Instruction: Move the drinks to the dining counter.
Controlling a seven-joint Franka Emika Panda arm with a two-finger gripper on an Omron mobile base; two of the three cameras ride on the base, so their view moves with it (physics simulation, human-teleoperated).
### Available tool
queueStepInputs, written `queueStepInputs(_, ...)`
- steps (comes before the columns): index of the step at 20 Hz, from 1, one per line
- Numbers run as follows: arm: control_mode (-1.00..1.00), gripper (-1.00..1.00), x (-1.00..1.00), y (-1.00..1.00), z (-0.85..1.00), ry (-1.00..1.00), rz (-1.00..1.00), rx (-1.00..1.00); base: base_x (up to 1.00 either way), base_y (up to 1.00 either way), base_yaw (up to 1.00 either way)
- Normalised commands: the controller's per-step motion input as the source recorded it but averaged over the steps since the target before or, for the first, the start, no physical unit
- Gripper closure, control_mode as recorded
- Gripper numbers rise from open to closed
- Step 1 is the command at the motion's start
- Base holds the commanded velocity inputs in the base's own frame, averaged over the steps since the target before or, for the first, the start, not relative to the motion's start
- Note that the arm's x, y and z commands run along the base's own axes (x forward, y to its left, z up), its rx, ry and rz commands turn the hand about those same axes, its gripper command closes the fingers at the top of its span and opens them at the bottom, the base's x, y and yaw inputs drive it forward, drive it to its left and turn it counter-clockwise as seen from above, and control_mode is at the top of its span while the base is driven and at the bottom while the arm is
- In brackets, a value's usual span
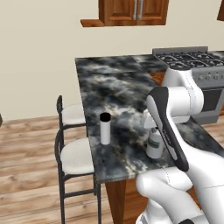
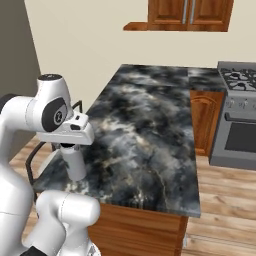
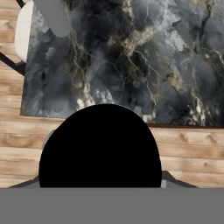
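The wider bottle point(image 1: 154, 146) is being gripped from above by the closed gripper point(image 2: 71, 146), its base in the air well above the height of the dining counter point(image 1: 118, 100), just short of that counter's front edge. The slim bottle point(image 1: 105, 128) is standing upright on the counter, beside the stools point(image 1: 74, 159), so the hold is judged to be for setting down.

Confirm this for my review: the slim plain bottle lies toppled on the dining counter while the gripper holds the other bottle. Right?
Not quite. In the left base view the slim plain bottle stands upright on the dining counter. The gripper does hold the labelled bottle.
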Motion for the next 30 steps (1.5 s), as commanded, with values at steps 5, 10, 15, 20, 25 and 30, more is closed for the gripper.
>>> queueStepInputs(5, 1.0, 1.0, 0.0, 0.0, 0.0, 0.0, 0.0, 0.0, 0.5, -0.07, 0.0)
queueStepInputs(10, -1.0, 1.0, 0.44, 0.0, -0.02, 0.0, 0.0, 0.0, 0.22, 0.0, 0.0)
queueStepInputs(15, -1.0, 1.0, 0.87, 0.0, -0.06, 0.0, 0.0, 0.0, 0.0, 0.0, 0.0)
queueStepInputs(20, -1.0, 1.0, 0.82, 0.0, -0.06, 0.0, 0.0, 0.0, 0.0, 0.0, 0.0)
queueStepInputs(25, -1.0, 1.0, 0.74, 0.0, -0.07, 0.0, 0.0, 0.0, 0.0, 0.0, 0.0)
queueStepInputs(30, -1.0, 1.0, 0.57, 0.0, -0.27, 0.0, 0.0, 0.0, 0.0, 0.0, 0.0)
